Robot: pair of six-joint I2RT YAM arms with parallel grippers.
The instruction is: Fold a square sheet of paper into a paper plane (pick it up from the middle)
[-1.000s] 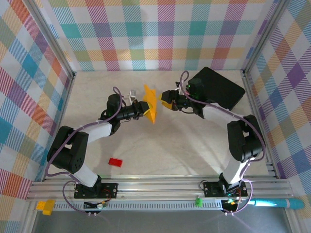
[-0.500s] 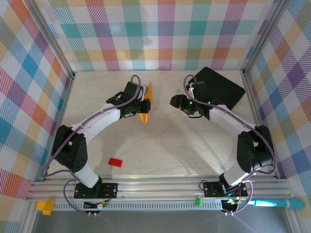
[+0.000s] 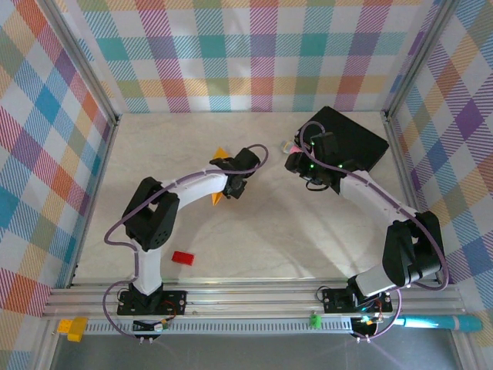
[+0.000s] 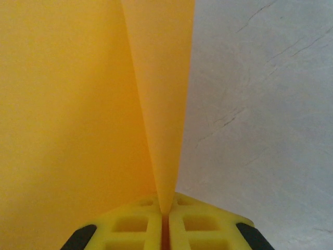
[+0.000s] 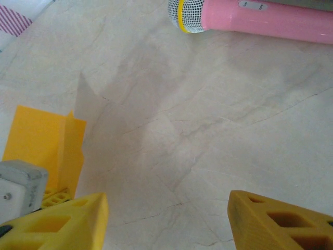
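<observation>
Left hand (image 4: 164, 221) pinches the creased sheet of paper (image 4: 73, 104) along its fold; right hand (image 5: 166, 219) hangs open above the counter (image 5: 208, 130). A firm, steady pinch should hold the crease aligned.

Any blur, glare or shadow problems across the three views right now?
Top external: sharp, evenly lit, no glare. Left wrist: the paper sits so near the lens that it reads as soft, featureless yellow; table veins are readable. Right wrist: pink stick slightly soft; a grey shadow falls on the table beside the paper.
</observation>
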